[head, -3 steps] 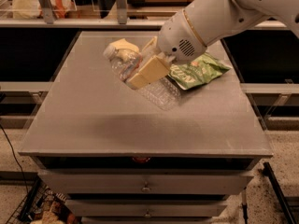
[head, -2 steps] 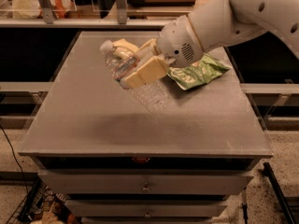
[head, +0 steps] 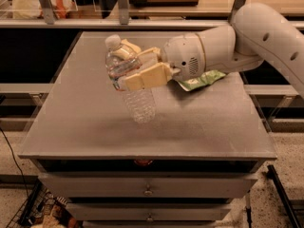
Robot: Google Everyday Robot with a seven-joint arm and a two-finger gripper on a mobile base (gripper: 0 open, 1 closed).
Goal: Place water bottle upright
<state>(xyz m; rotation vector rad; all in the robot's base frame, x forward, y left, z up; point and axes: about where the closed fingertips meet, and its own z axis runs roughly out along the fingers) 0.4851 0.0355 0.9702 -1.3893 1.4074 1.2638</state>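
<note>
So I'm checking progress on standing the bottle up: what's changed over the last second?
The hand, shut on the water bottle, shifted slightly left in the view above the table and rotated, swinging the bottle from a strong lean closer to upright, cap up. Unchanged: the grip, and the green bag behind the hand.

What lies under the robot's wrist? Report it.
A green bag lies on the table, partly hidden by the wrist. The gripper holds the water bottle above the table.
</note>
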